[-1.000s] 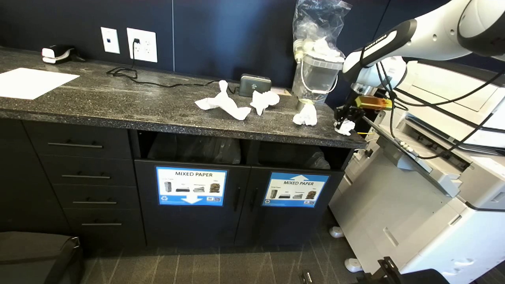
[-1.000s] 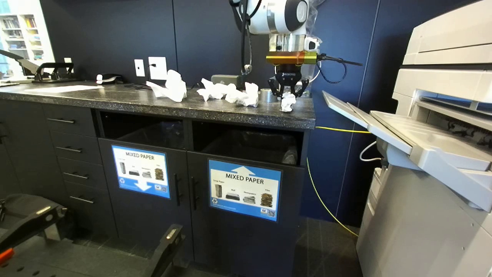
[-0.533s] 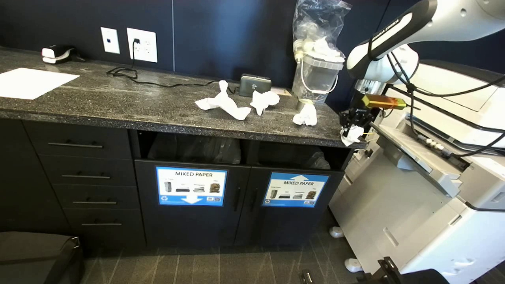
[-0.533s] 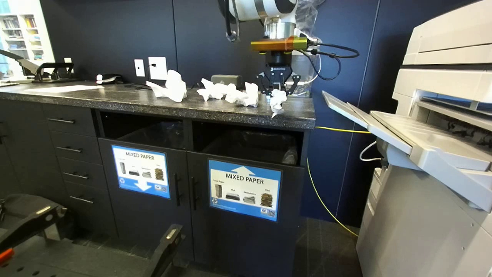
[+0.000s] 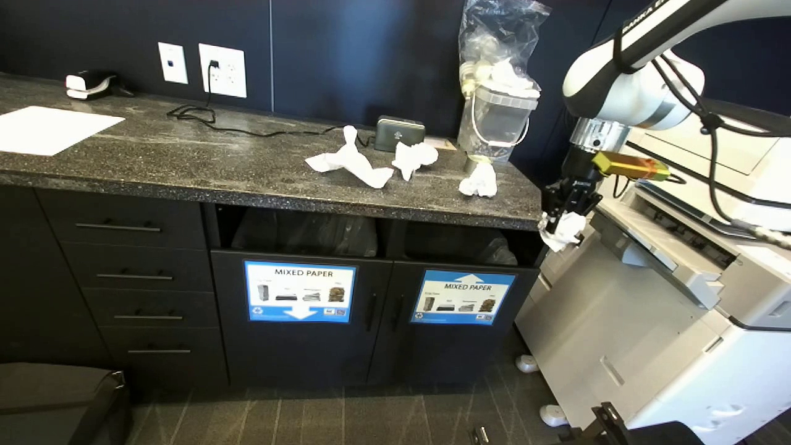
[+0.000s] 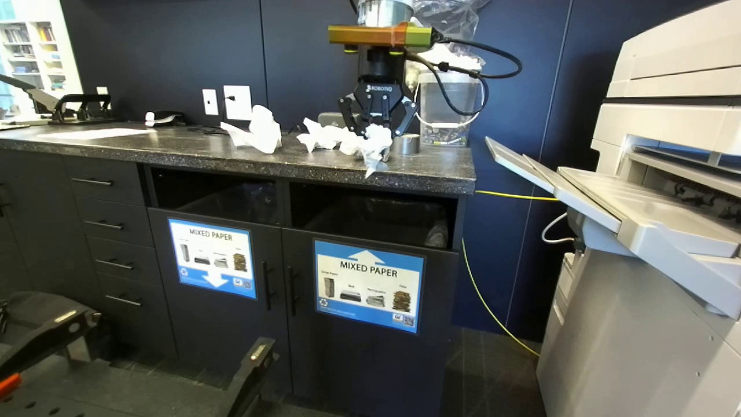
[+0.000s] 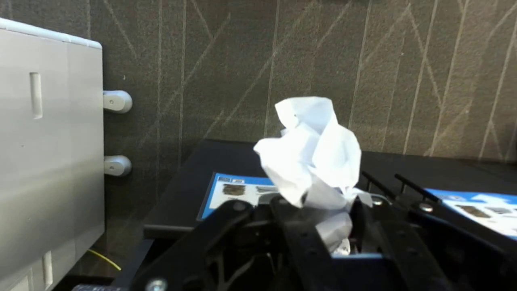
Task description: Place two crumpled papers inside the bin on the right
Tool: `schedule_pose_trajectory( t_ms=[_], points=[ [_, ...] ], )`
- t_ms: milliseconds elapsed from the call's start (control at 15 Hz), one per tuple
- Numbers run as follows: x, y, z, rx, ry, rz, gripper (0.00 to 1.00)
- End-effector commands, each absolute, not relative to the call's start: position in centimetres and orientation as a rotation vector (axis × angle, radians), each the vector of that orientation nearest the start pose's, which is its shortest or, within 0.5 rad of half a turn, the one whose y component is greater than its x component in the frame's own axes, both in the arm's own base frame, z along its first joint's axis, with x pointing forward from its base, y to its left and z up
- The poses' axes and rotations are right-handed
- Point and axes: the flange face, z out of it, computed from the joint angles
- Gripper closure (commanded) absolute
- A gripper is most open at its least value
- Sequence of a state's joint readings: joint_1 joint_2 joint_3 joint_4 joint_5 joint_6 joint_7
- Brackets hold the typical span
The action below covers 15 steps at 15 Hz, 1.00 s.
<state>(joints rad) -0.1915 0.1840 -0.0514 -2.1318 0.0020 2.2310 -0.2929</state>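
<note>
1. Pinching paper [image 6: 376,147] in gripper [image 6: 379,132], before counter [image 6: 191,142], outside bin [image 6: 376,215].
2. Hanging with long axis near vertical, narrow tip downward, in an exterior view.
3. Cannot fully see gripped end or bin's inside.

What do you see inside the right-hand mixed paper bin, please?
Bunched translucent plastic, probably a liner, shows at the right end of the bin. The cabinet door hides the bottom, so anything lying there cannot be seen.
</note>
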Motion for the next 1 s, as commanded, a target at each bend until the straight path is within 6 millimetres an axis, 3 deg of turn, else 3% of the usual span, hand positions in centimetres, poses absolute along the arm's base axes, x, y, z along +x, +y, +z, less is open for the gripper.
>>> schedule_pose_trajectory(
  t_ms=[0,200,400,933],
  points=[
    [47.7,-11.2,31.1,-3.049,-0.193,0.034,0.89],
    [44.4,-10.3,28.3,-2.963,-0.265,0.010,0.89],
    [42.3,-9.6,25.4,-2.906,-0.320,0.031,0.89],
    [40.8,-6.7,20.0,-2.934,-0.437,0.056,0.90]
  ],
)
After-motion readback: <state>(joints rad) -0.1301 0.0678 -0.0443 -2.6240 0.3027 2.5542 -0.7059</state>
